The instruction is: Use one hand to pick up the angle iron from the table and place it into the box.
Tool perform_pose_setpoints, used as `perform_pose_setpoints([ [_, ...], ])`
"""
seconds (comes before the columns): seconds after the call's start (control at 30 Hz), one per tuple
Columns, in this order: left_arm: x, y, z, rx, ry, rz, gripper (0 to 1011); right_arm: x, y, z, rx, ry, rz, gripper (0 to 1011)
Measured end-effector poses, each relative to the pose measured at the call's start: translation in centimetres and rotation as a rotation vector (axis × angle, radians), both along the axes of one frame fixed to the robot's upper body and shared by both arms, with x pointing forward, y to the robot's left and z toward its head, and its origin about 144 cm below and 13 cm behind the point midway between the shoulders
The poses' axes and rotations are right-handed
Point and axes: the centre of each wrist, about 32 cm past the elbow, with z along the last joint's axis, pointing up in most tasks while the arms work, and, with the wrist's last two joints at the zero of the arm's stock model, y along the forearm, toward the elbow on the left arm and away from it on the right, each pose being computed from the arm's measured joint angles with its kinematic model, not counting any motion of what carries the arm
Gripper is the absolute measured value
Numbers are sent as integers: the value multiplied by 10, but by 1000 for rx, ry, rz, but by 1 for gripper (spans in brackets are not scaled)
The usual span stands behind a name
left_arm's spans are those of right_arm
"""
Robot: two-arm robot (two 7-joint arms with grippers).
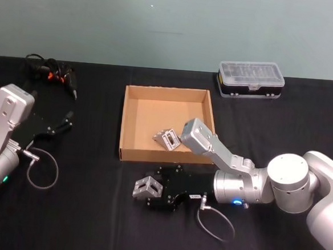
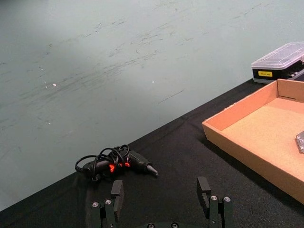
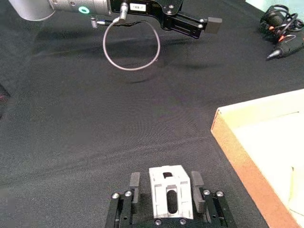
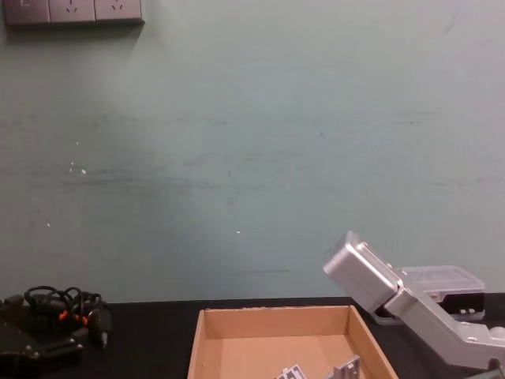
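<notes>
i'm looking at the black table [image 1: 91,223] running up to a pale green wall. an angle iron [image 1: 147,188] is sitting on it just in front of the box [image 1: 123,122], and my right gripper [image 1: 152,191] is clamping its fingers [image 3: 135,185] on that piece. another angle iron [image 1: 166,139] is lying inside the box. my left gripper [image 1: 62,122] is waiting with fingers apart, well off to the left near a corded tool [image 1: 51,72].

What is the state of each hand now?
Left hand: open, holding nothing.
Right hand: closing on the silver metal angle iron.
</notes>
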Motion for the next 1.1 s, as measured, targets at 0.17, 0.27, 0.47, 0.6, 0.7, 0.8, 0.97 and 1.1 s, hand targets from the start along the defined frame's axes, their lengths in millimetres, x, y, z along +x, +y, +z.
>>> perform_pose_setpoints([
  [0.17, 0, 0, 0, 0, 0, 0, 1011, 0, 0, -1, 0, -1, 9, 537],
  [0.27, 0, 0, 0, 0, 0, 0, 1011, 0, 0, -1, 1, -2, 10, 451],
  [0.47, 0, 0, 0, 0, 0, 0, 1011, 0, 1, -1, 3, -4, 11, 449],
  [0.6, 0, 0, 0, 0, 0, 0, 1011, -3, -1, 4, 18, -21, 7, 449],
  [0.7, 0, 0, 0, 0, 0, 0, 1011, -6, -4, 12, 38, -47, -1, 449],
  [0.8, 0, 0, 0, 0, 0, 0, 1011, -10, -7, 21, 58, -72, -10, 449],
  [0.97, 0, 0, 0, 0, 0, 0, 1012, -18, -15, 43, 104, -142, -47, 449],
  [1.1, 0, 0, 0, 0, 0, 0, 1011, -20, -20, 58, 142, -201, -94, 449],
])
